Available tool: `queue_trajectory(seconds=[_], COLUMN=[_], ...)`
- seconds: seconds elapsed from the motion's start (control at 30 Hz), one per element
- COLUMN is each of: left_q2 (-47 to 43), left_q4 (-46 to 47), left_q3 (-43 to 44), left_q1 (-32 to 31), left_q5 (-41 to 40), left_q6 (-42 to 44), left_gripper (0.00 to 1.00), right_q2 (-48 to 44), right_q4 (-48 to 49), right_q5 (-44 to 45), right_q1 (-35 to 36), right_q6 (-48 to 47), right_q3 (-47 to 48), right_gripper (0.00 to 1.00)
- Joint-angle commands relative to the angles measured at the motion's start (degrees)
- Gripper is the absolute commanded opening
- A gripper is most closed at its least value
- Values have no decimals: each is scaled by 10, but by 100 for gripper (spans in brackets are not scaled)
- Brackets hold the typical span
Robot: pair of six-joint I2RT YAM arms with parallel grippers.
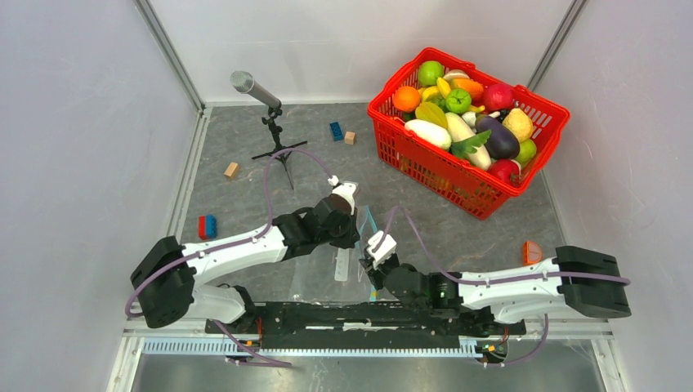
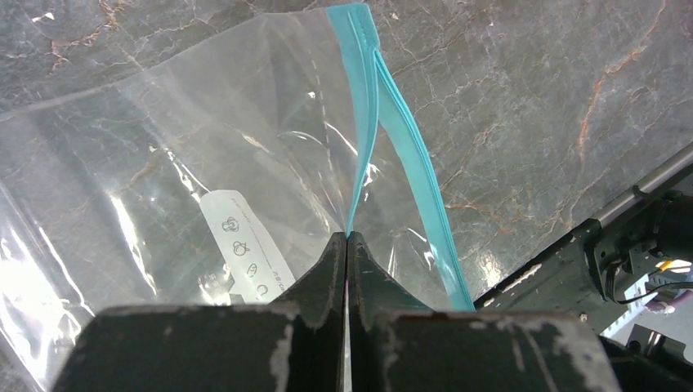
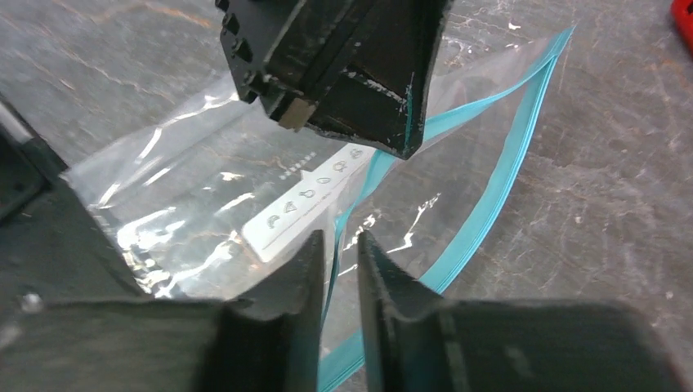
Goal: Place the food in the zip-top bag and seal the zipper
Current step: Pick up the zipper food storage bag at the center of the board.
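Left claw: closed fully, pads pressed flat together with no gap; pinched one lip of the zipper and held it raised off the bench.

Right claw: stood just beside the left one, jaws a narrow slit apart; straddled a stretch of the same raised blue lip; no firm clamp to be seen, so read as loose rather than gripping.

Zipper: unsealed, its two blue lips parted into a long mouth; met only at the far and near corners; lower lip lay curved on the bench.

Zip-top bag: lay mostly flat at the near edge between the two arms; clear film wrinkled and glaring; white label strip visible through it; nothing inside.

Food: heaped in the red mesh basket at the far right of the bench, well apart from the bag; an orange and green round pieces on top of the heap.

Step in hand: judged as opening and propping the mouth; loading not yet begun, sealing further off.

Next move calls for: a steady hold on the raised lip by the left claw to keep the mouth wide, a free right claw to reach the basket, take one small fruit and bring it to the gap; care with the flimsy film, likely to sag or slip shut once one lip goes slack.
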Motion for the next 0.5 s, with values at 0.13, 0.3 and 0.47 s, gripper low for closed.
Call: queue_trajectory(seconds=[0.13, 0.3, 0.47], left_q2=[-90, -125, -135], left_q4=[10, 11, 9], left_q3=[-20, -35, -35], left_q1=[-2, -2, -2], left_q5=[-27, -33, -26], left_q6=[30, 36, 36], left_gripper=[2, 2, 2], right_q2=[-127, -164, -149], right_q4=[1, -39, 3], right_q5=[-42, -94, -147], right_q1=[-70, -142, -157], right_q6=[102, 188, 201], right_q3=[-39, -59, -73], right_gripper=[40, 54, 56])
